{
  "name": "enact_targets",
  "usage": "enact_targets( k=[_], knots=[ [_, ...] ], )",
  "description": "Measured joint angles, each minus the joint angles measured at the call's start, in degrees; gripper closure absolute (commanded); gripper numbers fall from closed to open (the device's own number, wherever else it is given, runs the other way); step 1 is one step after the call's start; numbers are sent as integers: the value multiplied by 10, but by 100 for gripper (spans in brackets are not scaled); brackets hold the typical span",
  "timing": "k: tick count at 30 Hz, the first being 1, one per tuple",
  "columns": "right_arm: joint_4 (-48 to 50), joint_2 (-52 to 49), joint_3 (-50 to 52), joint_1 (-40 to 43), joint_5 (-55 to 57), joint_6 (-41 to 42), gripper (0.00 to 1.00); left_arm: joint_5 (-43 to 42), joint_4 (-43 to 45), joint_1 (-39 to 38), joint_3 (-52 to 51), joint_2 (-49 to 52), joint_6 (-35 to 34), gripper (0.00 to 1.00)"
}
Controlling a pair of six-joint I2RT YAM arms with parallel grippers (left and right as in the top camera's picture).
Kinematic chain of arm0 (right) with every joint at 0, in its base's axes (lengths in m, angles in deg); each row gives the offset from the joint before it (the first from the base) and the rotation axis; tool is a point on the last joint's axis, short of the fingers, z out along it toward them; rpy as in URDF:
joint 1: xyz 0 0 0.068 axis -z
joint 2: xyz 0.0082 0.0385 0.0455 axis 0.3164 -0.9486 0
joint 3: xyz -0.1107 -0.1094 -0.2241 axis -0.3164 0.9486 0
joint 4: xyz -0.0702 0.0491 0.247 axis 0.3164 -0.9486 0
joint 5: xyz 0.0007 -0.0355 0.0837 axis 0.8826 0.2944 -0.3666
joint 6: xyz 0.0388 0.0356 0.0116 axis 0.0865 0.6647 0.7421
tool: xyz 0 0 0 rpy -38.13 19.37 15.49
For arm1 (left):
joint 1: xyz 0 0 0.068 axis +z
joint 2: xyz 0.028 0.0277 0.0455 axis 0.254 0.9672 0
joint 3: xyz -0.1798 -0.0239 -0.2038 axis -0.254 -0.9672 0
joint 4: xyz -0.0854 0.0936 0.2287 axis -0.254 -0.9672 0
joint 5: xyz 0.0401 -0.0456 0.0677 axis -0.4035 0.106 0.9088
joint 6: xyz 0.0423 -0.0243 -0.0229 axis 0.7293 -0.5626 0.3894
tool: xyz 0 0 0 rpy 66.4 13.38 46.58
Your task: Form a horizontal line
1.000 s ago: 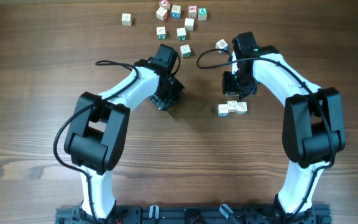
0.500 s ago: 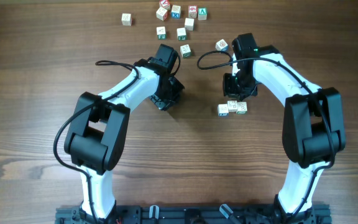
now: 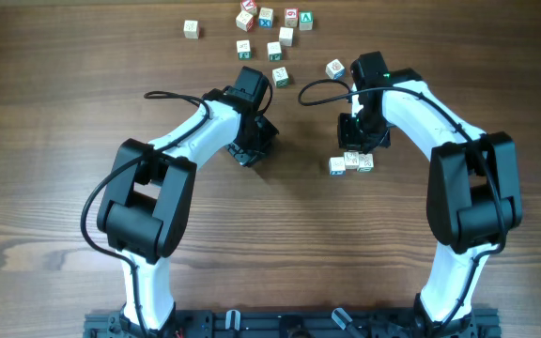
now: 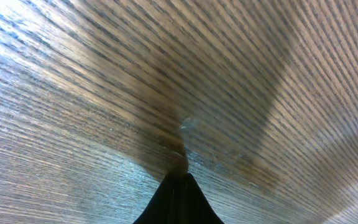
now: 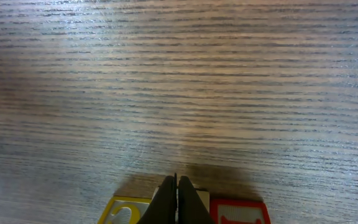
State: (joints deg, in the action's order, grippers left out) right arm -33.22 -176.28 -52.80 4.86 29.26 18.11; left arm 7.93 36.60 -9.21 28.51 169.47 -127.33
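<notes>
Nearest the robot, in the lower right of centre of the overhead view, the line (image 3: 351,162) lies on the table (image 3: 45,141): three small cubes side by side, touching, running roughly left to right across the frame, with the left cube a shade lower than the other two. The right gripper (image 5: 176,186) sits just above it in the frame, fingers pressed together and holding nothing. Its wrist view shows the shut tips over the middle cube, between a yellow-faced cube (image 5: 126,211) and a red-faced cube (image 5: 238,213) at the bottom edge, though I cannot tell whether they touch the cubes. Left of centre, the left gripper (image 4: 179,183) is likewise pressed shut and empty, its tip down at bare wood and well apart from any cube. Farther off, along the top centre of the overhead frame, the loose cubes (image 3: 275,50) lie scattered, the closest one (image 3: 334,68) just beyond the right arm. The step in hand looks like the last tidying of the row, or its finish. The next move likely calls for a small, careful nudge to square the low left cube, or a straight lift of the right gripper away so that the shut tips do not drag the row out of line.
</notes>
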Motion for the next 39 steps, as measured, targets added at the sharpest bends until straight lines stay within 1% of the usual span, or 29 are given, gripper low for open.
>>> enact_targets(
  k=[27, 39],
  knots=[
    [-8, 0, 0, 0, 0, 0, 96, 0, 0, 0, 0, 0, 0, 96],
    [-7, 0, 0, 0, -23, -15, 96, 0, 0, 0, 0, 0, 0, 96]
  ],
)
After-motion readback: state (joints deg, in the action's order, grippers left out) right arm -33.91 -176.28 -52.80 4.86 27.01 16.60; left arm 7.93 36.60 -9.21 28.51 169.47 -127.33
